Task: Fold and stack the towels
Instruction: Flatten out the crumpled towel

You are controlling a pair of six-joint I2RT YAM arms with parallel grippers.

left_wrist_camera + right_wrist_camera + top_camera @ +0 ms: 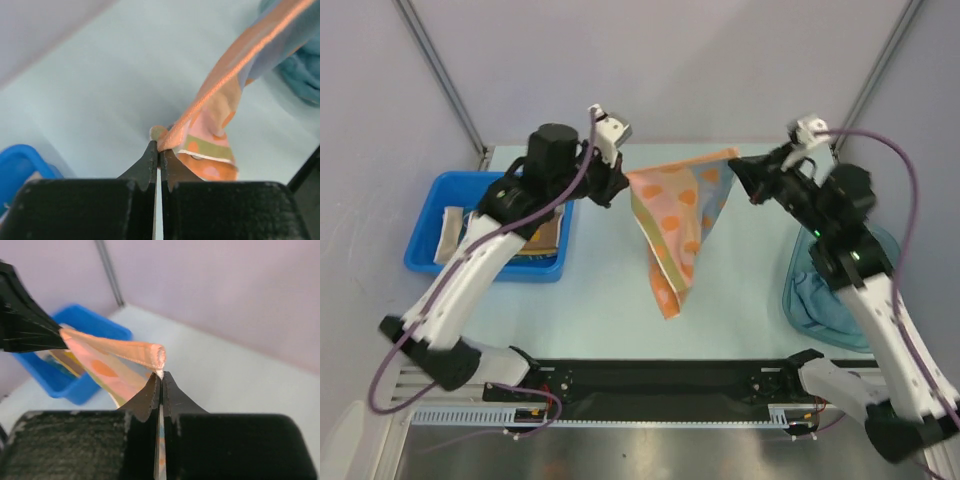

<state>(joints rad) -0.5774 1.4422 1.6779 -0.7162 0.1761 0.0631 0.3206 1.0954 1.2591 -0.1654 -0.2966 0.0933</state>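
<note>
While the left wrist view shows only its own jaws clamped on a corner, the top view shows both: left gripper [620, 186] and right gripper [741, 170] hold one orange dotted towel [670, 230] above mid-table, its middle sagging nearward. Two containers: blue bin [420, 262] left, teal tub [790, 292] right.

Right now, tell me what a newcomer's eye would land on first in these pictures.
The orange towel grabs the eye: it hangs over the middle of the table, its top edge stretched between the left hand and the right hand, each shut on a corner. Next come the blue bin at the table's left and a teal basket at its right.
</note>
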